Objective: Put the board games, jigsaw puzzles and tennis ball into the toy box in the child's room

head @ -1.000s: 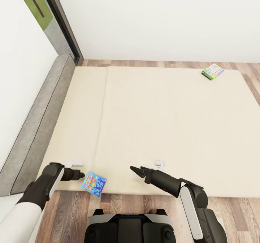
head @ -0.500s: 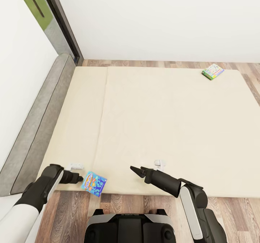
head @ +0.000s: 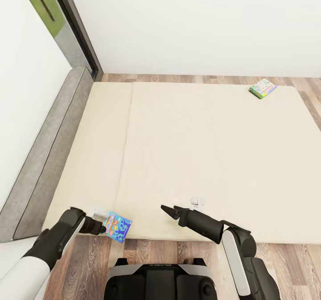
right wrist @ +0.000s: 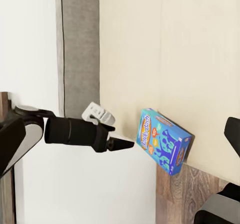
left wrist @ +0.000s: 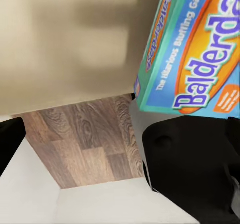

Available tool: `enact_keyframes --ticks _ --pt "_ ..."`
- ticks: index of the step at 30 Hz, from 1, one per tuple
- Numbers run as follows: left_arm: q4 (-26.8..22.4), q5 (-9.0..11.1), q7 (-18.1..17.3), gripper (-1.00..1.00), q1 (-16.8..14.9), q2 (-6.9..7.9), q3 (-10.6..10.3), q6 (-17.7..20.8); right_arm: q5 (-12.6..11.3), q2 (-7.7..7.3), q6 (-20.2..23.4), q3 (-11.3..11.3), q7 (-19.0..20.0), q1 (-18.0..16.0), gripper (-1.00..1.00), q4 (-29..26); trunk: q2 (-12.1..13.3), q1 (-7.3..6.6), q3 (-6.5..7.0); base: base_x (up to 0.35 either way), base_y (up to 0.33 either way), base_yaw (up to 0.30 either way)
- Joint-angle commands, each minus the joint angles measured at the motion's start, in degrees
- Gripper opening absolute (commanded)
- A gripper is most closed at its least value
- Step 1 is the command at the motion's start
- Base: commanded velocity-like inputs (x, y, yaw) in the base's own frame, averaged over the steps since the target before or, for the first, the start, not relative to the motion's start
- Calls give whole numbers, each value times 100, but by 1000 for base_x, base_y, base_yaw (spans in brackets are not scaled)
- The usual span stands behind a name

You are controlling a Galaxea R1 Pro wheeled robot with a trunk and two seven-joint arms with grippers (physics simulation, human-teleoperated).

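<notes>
Left gripper (head: 103, 229) reaches low, fingertips touching the blue game's (head: 117, 227) edge at the bed's (head: 200, 148) near edge; grasp cannot be determined. Right gripper (head: 166, 211) is extended forward, jaws parted, empty. Green game (head: 262, 88) lies at the far corner.

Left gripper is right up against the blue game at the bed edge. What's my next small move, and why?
Probably ease the left gripper a little further onto the blue game before closing. The right wrist view shows its tips just short of the box's edge, nothing gripped, and the box overhangs the bed, so a hard push might tip it to the floor.
</notes>
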Motion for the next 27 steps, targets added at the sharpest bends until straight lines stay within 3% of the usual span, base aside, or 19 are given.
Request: enact_keyframes --ticks 1,6,14,27 --pt "-6 -18 -20 100 0 6 -35 20 2 6 33 -14 25 -3 100 -2 -6 2 -5 0 0 0" --pt "-6 -18 -12 100 39 2 -104 17 2 6 33 -14 24 -3 100 -4 -6 2 -5 0 0 0" --pt "-6 -24 3 100 105 3 -481 -9 -6 6 34 -14 24 -3 100 -3 -6 2 -5 0 0 0" --pt "9 -26 57 100 126 -38 -609 -42 -7 6 33 -14 24 -3 100 -5 -6 2 -5 0 0 0"
